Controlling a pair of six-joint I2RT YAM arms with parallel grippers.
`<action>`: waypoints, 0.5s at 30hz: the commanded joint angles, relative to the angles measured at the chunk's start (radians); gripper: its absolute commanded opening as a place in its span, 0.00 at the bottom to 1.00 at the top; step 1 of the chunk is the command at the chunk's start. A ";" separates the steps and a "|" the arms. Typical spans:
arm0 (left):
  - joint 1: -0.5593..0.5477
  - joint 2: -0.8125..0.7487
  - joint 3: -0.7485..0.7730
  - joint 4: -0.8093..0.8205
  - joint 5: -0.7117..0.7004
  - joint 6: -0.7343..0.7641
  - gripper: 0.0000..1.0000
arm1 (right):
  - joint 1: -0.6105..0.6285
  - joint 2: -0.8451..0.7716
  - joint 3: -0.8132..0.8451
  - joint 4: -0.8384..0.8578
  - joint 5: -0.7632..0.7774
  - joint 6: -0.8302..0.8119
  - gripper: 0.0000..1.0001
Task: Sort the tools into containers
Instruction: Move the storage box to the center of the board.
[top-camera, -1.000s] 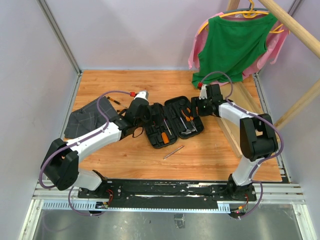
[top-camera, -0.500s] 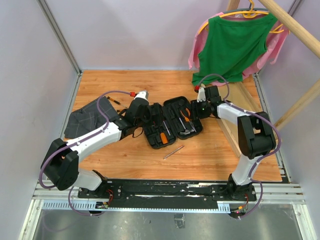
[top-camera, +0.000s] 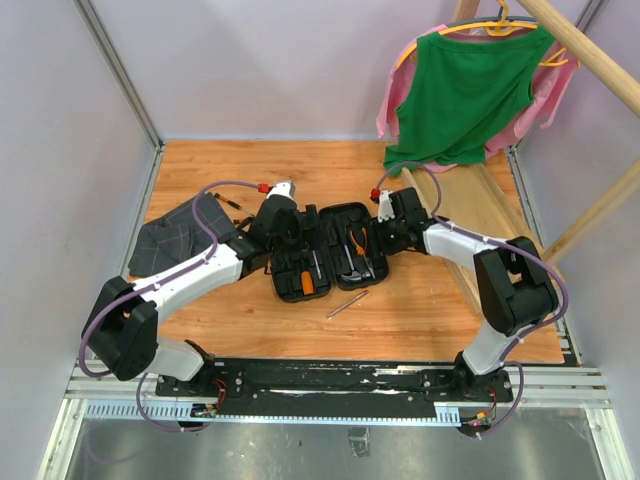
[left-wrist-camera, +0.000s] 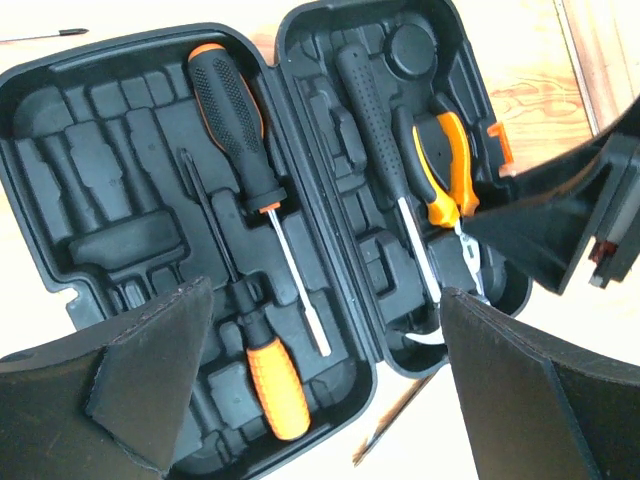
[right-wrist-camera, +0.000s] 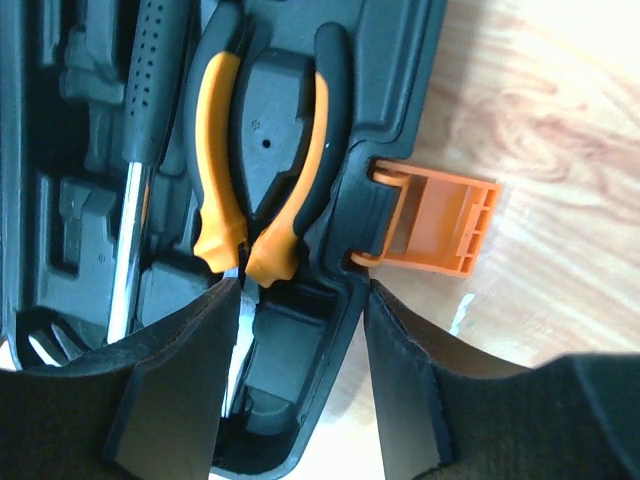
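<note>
Black plastic rounded-rectangle tool case lies opened flat mid-table on the wooden table top, both moulded halves facing up. Left half holds a black-and-orange-handled screwdriver seated in its slot. Just beside it is a thinner orange-handled screwdriver, handle toward the near side. Right half holds the black-handled steel claw hammer, head at the near end. The orange-and-black-handled pliers sit just right of it, nose pointing near. Small orange latch hangs off the case's right rim, flipped outward over the table. Left gripper hangs above the left half of the case, jaws spread wide with nothing between them. Right gripper sits at the right rim just near of the latch, jaws part-way apart and straddling the case wall. One finger is inside by the pliers' nose, the other outside over bare wood. Can't tell whether the pads actually clamp the wall. A slim loose rod lies on the table just near of the case, probably a thin screwdriver but too small to be sure. Dark grey folded cloth is left of the case, partly under the left arm. Long wooden tray is to the right, and a green shirt hangs at far right.
</note>
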 joint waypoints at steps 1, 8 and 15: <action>0.013 0.035 0.041 0.007 -0.019 0.016 0.99 | 0.035 -0.079 -0.041 -0.052 0.048 0.056 0.54; 0.015 0.147 0.161 0.004 -0.010 0.034 0.99 | 0.034 -0.241 -0.036 -0.089 0.151 0.049 0.65; 0.016 0.233 0.248 0.013 0.005 0.037 0.99 | 0.031 -0.429 -0.102 -0.074 0.336 0.114 1.00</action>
